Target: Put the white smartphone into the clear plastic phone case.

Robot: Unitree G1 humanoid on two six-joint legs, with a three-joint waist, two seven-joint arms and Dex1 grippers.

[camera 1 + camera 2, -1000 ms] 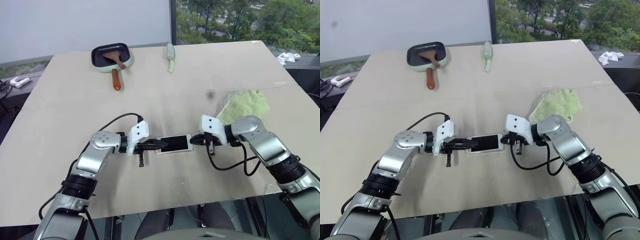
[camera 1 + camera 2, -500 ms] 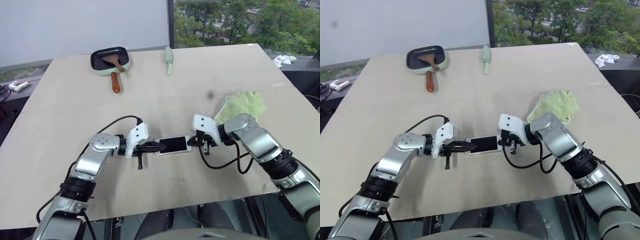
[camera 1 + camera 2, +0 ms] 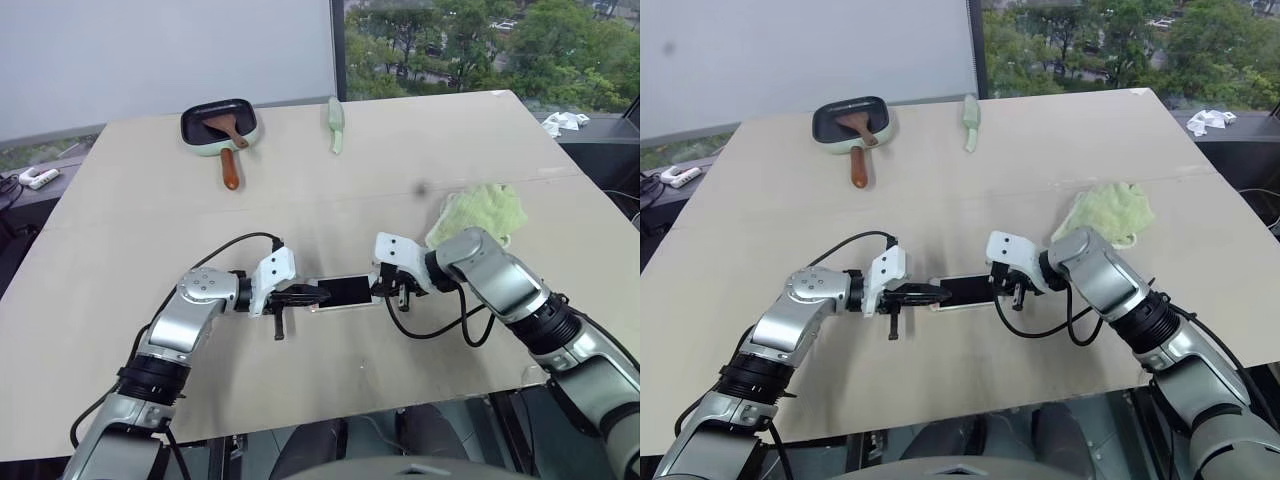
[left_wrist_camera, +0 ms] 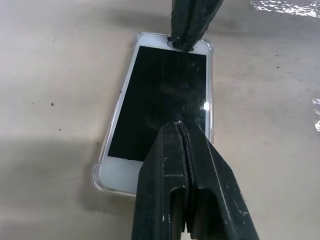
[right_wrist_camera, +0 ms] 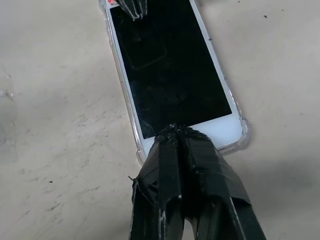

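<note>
**Jaws pressed together at both ends of the cased phone**

From the head view you see the left gripper (image 3: 312,294) and right gripper (image 3: 385,290) meeting the white smartphone (image 3: 345,291) mid-worktop (image 3: 300,180). Your left wrist view shows that arm's jaws pressed together over the screen, the phone seated in the clear plastic phone case (image 4: 100,182). Your right wrist view shows its shut jaws on the white bezel.

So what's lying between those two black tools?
The white smartphone, sitting in the clear plastic phone case, lies between the left tool and right tool; head views show it.
</note>
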